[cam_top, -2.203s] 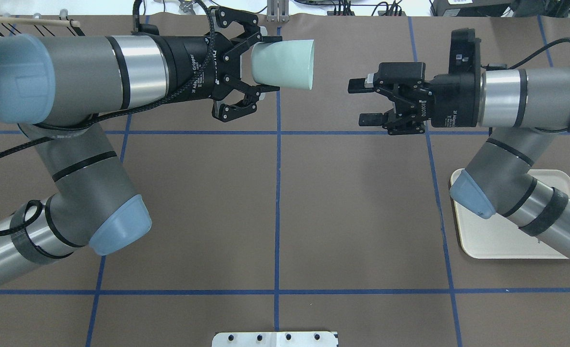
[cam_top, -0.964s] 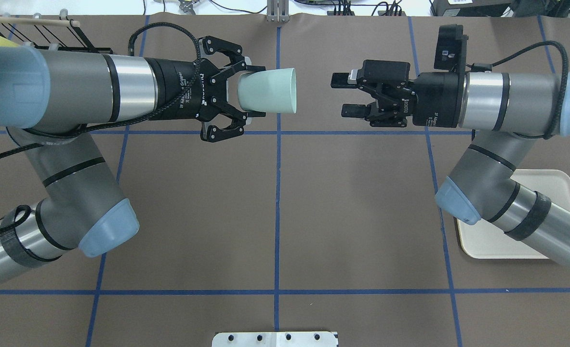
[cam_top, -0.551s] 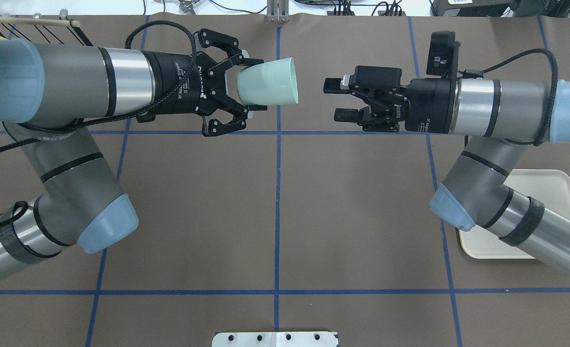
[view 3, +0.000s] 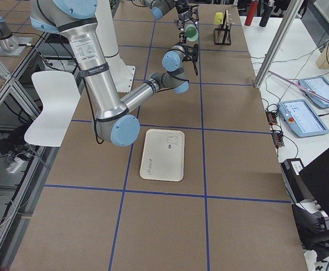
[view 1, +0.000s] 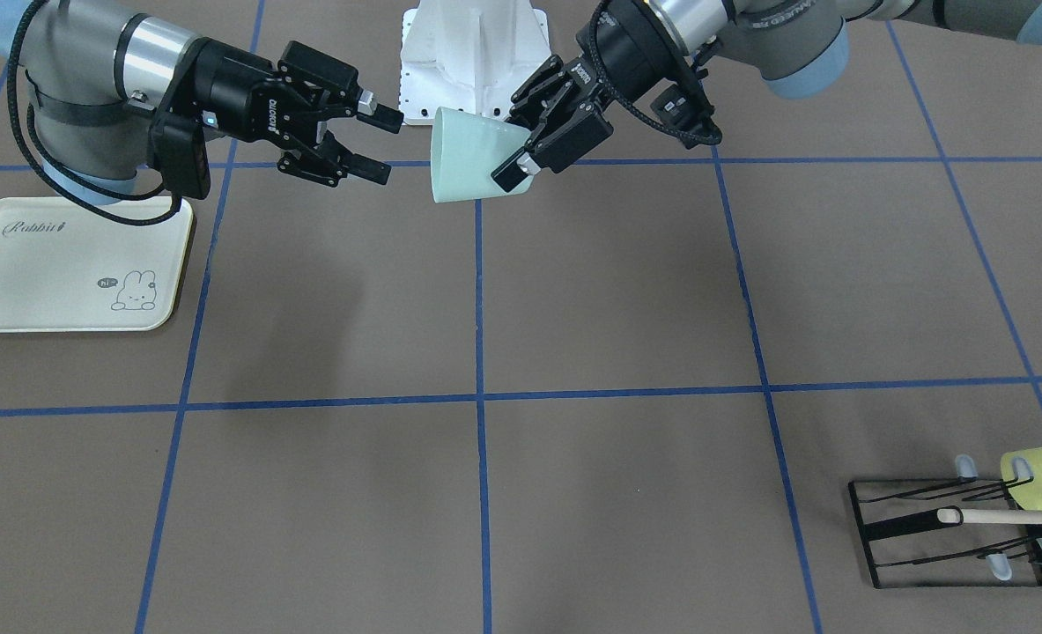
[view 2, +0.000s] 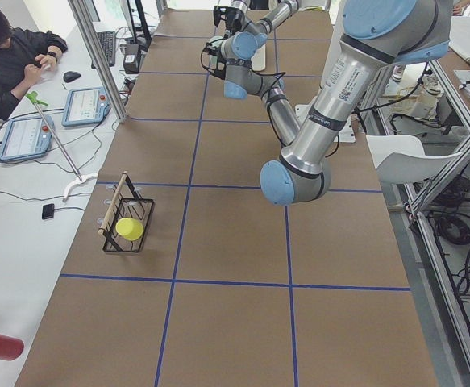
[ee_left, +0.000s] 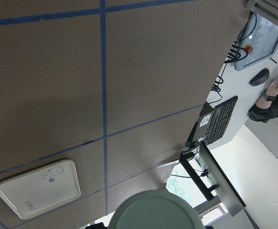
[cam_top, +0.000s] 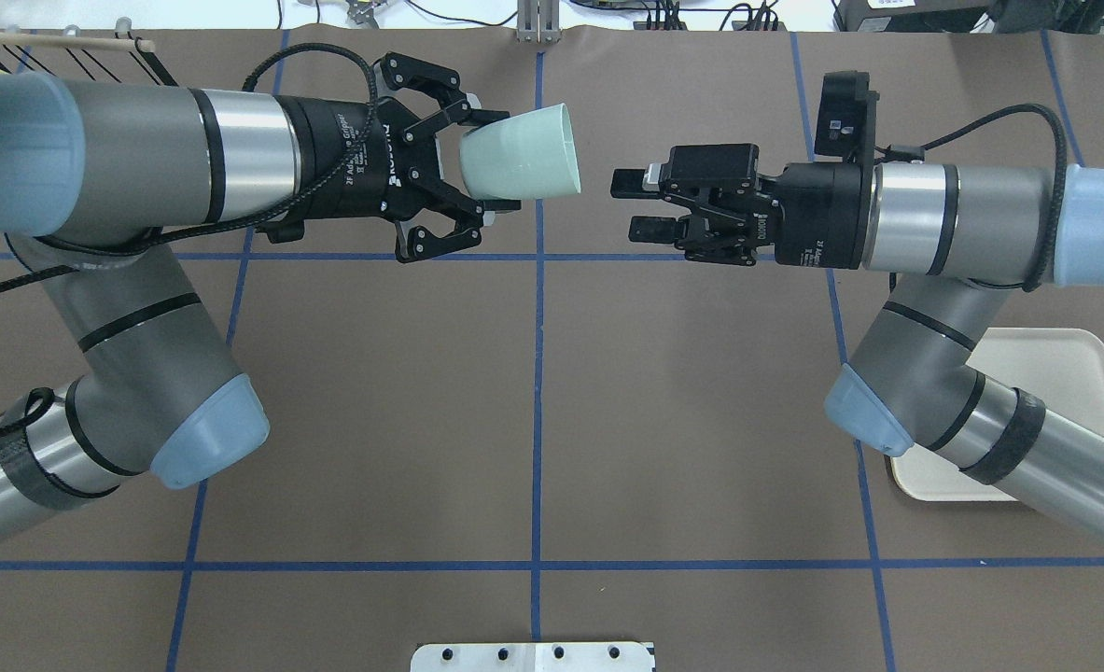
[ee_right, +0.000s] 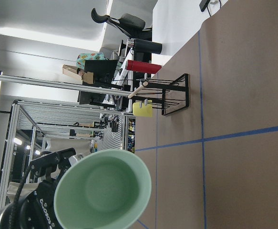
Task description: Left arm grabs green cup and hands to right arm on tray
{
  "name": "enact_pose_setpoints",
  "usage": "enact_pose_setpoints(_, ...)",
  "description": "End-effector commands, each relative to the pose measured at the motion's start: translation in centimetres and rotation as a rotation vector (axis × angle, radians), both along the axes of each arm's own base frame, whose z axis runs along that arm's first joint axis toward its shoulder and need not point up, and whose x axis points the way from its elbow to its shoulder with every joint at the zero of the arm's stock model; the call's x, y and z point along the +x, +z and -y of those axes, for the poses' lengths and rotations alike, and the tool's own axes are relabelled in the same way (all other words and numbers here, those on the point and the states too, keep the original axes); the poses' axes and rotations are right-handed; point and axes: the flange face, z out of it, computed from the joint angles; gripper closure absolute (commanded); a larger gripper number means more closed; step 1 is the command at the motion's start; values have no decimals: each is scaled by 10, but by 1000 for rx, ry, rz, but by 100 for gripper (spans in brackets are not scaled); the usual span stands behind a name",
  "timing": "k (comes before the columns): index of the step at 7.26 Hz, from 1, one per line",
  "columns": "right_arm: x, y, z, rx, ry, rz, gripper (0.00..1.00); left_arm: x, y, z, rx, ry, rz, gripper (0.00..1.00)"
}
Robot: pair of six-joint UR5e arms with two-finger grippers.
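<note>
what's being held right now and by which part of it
The left gripper holds the green cup, clamped across its narrow base end. The cup's mouth faces the right gripper, which is open and holds nothing.

Left arm (cam_top: 141,177): elbow bent low, forearm level and reaching inward; braided cable looped at the wrist

Left gripper (cam_top: 494,159): points at the right one, fingers clamped on the base of the cup (cam_top: 528,154), which is held in the air, mouth outward

Right arm (cam_top: 962,219): mirrored pose, forearm level, flat black box on the wrist

Right gripper (cam_top: 631,205): jaws parted, tips just short of the cup's rim, not touching
</note>
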Motion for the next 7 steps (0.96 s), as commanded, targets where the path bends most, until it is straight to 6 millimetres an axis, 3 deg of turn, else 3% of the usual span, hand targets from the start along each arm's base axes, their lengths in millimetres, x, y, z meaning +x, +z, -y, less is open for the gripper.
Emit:
enact_pose_setpoints(1,-1,-3,-1,3,-3,4,23,1,-3,-1,-1,3,-6,53)
enact_pose_setpoints(4,-2,-3,0,3,-2,4,23,4,-7,-3,-35,14,-26,53)
enact_pose_setpoints(5,-2,-3,0,3,-2,4,30,6,-8,-3,-39,17,-28,53)
enact_pose_setpoints(7,-2,-5,0,6,-2,8,34,9,-12,-5,-47,27,-39,52)
